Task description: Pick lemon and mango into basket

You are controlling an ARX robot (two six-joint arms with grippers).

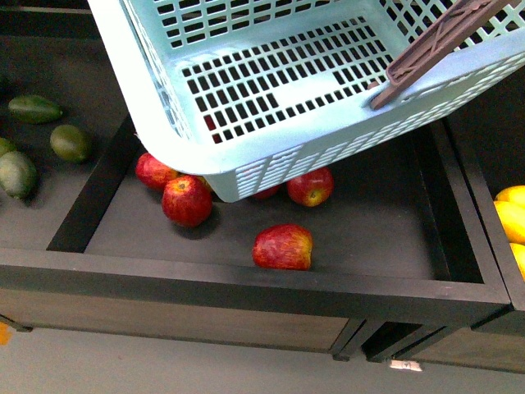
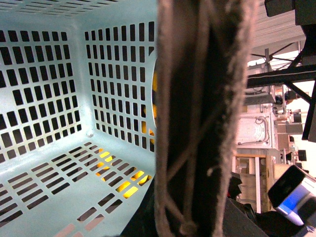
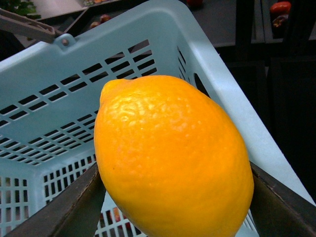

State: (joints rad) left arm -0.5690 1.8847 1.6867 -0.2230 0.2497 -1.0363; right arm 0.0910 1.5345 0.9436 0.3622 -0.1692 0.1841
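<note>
The light turquoise basket [image 1: 271, 107] hangs tilted above the middle bin, its inside bare in the front view. Its brown handle [image 1: 435, 41] lies across the upper right rim. In the left wrist view the basket's slotted wall [image 2: 54, 98] fills the left side and the brown handle [image 2: 197, 118] runs close through the middle, where my left gripper is shut on it. In the right wrist view my right gripper [image 3: 173, 197] is shut on the yellow lemon [image 3: 170, 158], held above the basket's rim [image 3: 217, 94]. Neither gripper shows in the front view.
Several red apples [image 1: 283, 246] lie in the dark middle bin [image 1: 246, 283] under the basket. Green mangoes [image 1: 70, 141] lie in the left bin. Yellow mangoes [image 1: 510, 217] show at the right edge.
</note>
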